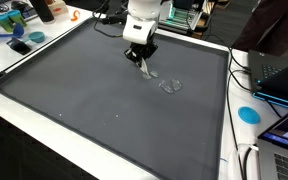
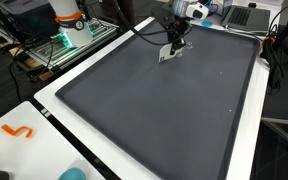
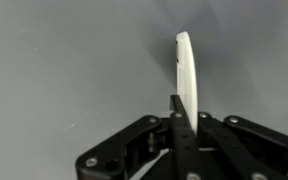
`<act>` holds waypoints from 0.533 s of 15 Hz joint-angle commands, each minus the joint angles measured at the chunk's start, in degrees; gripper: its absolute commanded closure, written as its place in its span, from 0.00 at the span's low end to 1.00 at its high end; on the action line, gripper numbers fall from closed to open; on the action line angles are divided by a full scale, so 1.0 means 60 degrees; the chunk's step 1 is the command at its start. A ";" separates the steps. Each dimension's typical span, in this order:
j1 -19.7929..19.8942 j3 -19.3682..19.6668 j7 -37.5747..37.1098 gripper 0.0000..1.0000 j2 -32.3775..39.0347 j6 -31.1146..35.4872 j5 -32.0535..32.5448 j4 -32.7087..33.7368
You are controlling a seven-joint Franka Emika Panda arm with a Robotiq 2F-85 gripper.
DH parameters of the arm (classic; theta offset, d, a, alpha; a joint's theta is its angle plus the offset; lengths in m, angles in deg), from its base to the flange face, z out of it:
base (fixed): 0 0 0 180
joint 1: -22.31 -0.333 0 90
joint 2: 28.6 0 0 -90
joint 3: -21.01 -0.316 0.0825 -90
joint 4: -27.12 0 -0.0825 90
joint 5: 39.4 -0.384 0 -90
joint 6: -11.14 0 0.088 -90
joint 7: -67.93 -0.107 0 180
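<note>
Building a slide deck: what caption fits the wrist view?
Gripper shut on a thin white object over a grey mat.

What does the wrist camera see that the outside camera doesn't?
Only the wrist view shows the jaws pinched shut on the thin white piece, close up. Only an exterior view shows the robot arm, the table's white edge and a blue disc. Both show the white piece and the grey mat.
</note>
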 commanded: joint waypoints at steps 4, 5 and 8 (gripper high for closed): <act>0.0230 0.0157 -0.0459 0.99 0.0882 0.1304 0.0356 -0.0181; 0.0258 0.0118 -0.0435 0.99 0.0819 0.1317 0.0287 -0.0165; 0.0366 -0.0056 -0.0179 0.99 0.0402 0.0743 0.0018 -0.0160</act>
